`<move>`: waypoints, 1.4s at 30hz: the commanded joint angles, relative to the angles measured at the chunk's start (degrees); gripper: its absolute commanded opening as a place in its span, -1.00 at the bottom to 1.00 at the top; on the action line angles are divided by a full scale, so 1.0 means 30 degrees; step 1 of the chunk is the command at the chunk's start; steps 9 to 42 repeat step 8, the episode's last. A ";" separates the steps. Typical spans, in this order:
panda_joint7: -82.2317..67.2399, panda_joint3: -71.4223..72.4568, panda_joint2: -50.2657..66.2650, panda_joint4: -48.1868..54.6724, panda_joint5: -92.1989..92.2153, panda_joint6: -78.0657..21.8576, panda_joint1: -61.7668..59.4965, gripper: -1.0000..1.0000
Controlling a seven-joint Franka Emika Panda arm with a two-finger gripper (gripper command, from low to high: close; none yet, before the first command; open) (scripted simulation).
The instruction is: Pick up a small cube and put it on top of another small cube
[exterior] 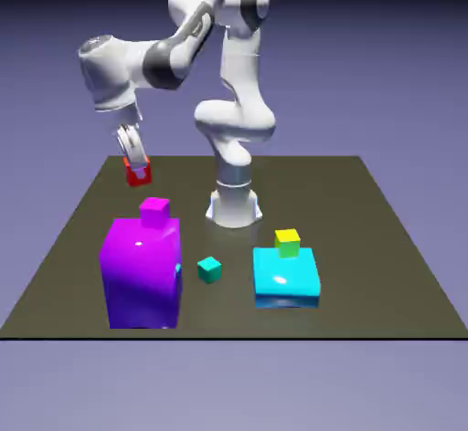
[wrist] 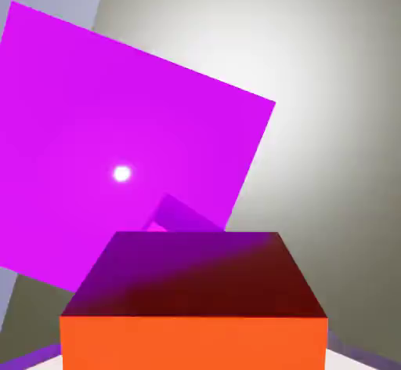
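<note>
Arm holds the red cube aloft above the table's far left part.

The table [exterior: 384,237] carries 2 big blocks: a purple block [exterior: 140,274] with a magenta cube [exterior: 154,211] on top, and a flat cyan block [exterior: 286,277] with a yellow-green cube [exterior: 287,242] on it; a teal cube [exterior: 209,269] sits between them. The gripper [exterior: 136,166] is clamped on the red cube [exterior: 139,174], which fills the hand view's bottom [wrist: 196,313] over the purple block [wrist: 117,125].
</note>
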 commanded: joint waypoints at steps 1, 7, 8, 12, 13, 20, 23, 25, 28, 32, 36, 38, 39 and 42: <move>-0.0040 0.0022 0.0204 -0.0625 0.0018 0.0816 0.0028 -1.00; -0.0209 0.0095 0.0866 -0.2653 0.0217 0.3502 0.0117 1.00; -0.0157 0.0073 0.0662 -0.2027 0.0156 0.2672 0.0090 1.00; -0.0157 0.0073 0.0662 -0.2027 0.0156 0.2672 0.0090 1.00; -0.0157 0.0073 0.0662 -0.2027 0.0156 0.2672 0.0090 1.00; -0.0157 0.0073 0.0662 -0.2027 0.0156 0.2672 0.0090 1.00; -0.0157 0.0073 0.0662 -0.2027 0.0156 0.2672 0.0090 1.00; -0.0157 0.0073 0.0662 -0.2027 0.0156 0.2672 0.0090 1.00; -0.0157 0.0073 0.0662 -0.2027 0.0156 0.2672 0.0090 1.00; -0.0157 0.0073 0.0662 -0.2027 0.0156 0.2672 0.0090 1.00; -0.0157 0.0073 0.0662 -0.2027 0.0156 0.2672 0.0090 1.00; -0.0157 0.0073 0.0662 -0.2027 0.0156 0.2672 0.0090 1.00; -0.0157 0.0073 0.0662 -0.2027 0.0156 0.2672 0.0090 1.00; -0.0157 0.0073 0.0662 -0.2027 0.0156 0.2672 0.0090 1.00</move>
